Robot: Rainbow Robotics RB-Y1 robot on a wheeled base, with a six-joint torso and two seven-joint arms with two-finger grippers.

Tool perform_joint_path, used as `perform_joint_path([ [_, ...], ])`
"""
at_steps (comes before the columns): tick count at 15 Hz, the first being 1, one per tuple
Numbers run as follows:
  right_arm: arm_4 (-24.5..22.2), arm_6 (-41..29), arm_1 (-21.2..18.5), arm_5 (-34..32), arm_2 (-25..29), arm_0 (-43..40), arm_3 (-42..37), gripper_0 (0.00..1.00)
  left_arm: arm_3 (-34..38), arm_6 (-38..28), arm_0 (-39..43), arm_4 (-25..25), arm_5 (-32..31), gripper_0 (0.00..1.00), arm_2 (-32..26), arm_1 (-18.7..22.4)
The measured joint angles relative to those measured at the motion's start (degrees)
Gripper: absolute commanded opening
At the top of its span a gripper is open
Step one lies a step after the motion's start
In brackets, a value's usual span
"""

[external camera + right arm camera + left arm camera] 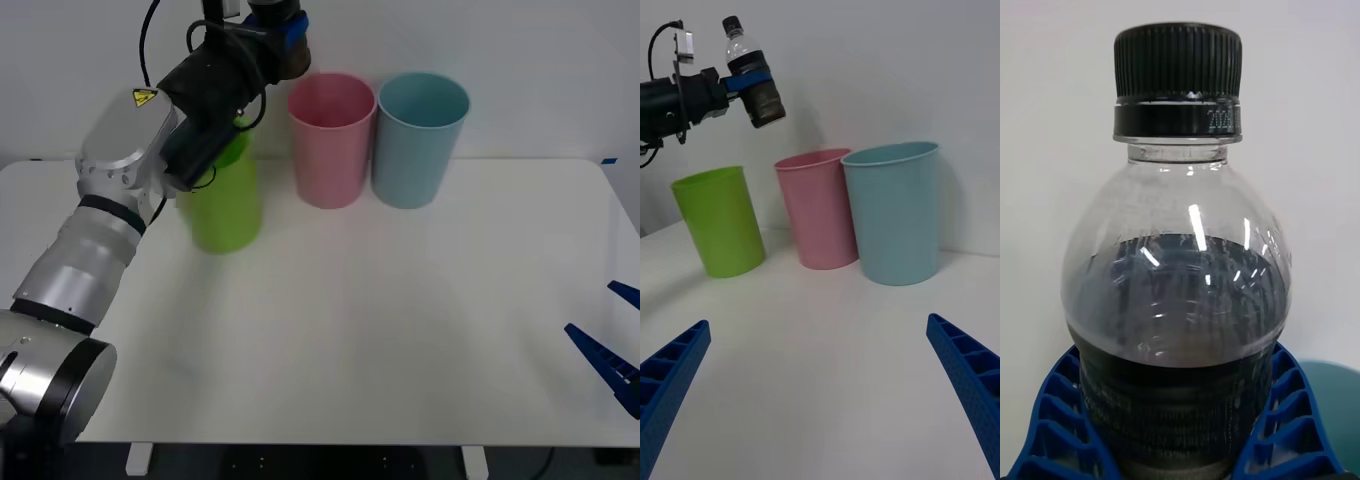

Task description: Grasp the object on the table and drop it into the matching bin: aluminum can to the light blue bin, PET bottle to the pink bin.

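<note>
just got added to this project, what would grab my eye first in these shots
The left gripper holds the PET bottle high in the air, above and behind the lime green bin and just left of the pink bin. Three bins stand in a row at the table's far edge: green, pink, then the light blue bin. The right gripper waits open, well above the table's near right.

PET bottle (1180,300): clear upper body, dark lower part, black ribbed cap. Left hand (1180,427): blue ribbed fingers (1056,427) around the bottle's dark part. Right hand (820,390): same blue, ribbed. 3 bins: pale pink bin (331,140), light blue bin (420,138), lime green bin (222,205). Bench (380,330): plain white. Left arm (110,190): silver-white with black bands and a yellow warning sticker.
</note>
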State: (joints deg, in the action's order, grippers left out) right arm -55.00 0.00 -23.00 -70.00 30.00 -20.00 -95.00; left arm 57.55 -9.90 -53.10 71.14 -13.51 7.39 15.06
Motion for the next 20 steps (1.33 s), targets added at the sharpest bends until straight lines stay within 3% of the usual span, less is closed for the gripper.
perform_joint_path([
  [5,0.0,0.0,0.0,0.0,0.0,0.0,0.0,1.0,-11.77,1.95,-9.35,1.59,3.67,0.01,1.4,-4.14],
  [10,0.0,0.0,0.0,0.0,0.0,0.0,0.0,1.0,-12.39,2.43,-9.92,2.03,4.81,0.01,1.78,-5.65],
  [11,0.0,0.0,0.0,0.0,0.0,0.0,0.0,1.0,-12.37,2.43,-9.92,2.02,4.78,0.06,1.83,-5.66],
  [12,0.0,0.0,0.0,0.0,0.0,0.0,0.0,1.0,-12.33,2.43,-9.92,2.03,4.77,0.18,1.84,-5.69],
  [13,0.0,0.0,0.0,0.0,0.0,0.0,0.0,1.0,-12.32,2.46,-9.92,2.06,4.77,0.45,1.84,-5.74],
  [14,0.0,0.0,0.0,0.0,0.0,0.0,0.0,1.0,-12.32,2.53,-9.92,2.07,4.76,1.0,1.84,-5.72],
  [20,0.0,0.0,0.0,0.0,0.0,0.0,0.0,1.0,-12.22,2.6,-9.85,1.36,4.7,1.0,1.84,-5.67],
])
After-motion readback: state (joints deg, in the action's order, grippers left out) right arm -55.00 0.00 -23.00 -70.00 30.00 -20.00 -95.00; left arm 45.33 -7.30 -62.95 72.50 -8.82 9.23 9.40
